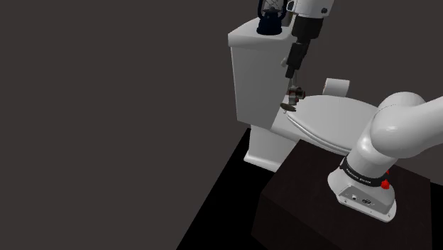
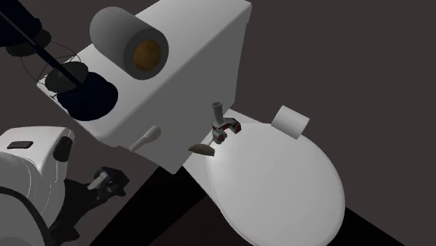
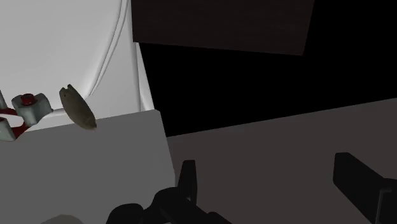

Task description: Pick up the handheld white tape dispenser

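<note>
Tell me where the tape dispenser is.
In the second exterior view's middle, the tape dispenser lies on the toilet lid, close to the tank, left of a paper roll.

tape dispenser: cut by the wrist view's edge, only one end shows; too small in the shoulder view to make out its shape
gripper: finger bases cut by the frame edge
lantern: top cut by the shoulder view's upper edge
arm: cut at the second exterior view's left and bottom edges
toilet lid: front cut at the second exterior view's bottom edge
</note>
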You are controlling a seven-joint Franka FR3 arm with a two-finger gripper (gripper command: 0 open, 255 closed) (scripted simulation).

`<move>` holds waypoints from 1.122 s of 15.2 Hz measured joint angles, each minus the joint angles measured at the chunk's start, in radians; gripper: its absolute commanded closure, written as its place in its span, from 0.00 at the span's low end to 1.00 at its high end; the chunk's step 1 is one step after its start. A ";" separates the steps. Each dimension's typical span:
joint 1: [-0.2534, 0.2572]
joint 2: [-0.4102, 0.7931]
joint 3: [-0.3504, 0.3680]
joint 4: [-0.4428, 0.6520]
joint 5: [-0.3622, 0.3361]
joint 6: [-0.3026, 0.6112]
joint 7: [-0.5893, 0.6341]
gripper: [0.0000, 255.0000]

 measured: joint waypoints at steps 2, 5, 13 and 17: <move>-0.004 -0.003 -0.006 -0.013 -0.002 0.015 -0.004 0.00; -0.032 -0.025 -0.056 -0.080 -0.022 0.092 -0.046 0.00; -0.125 -0.020 -0.235 -0.250 -0.078 0.362 -0.191 0.00; -0.157 0.038 -0.335 -0.302 -0.088 0.517 -0.273 0.00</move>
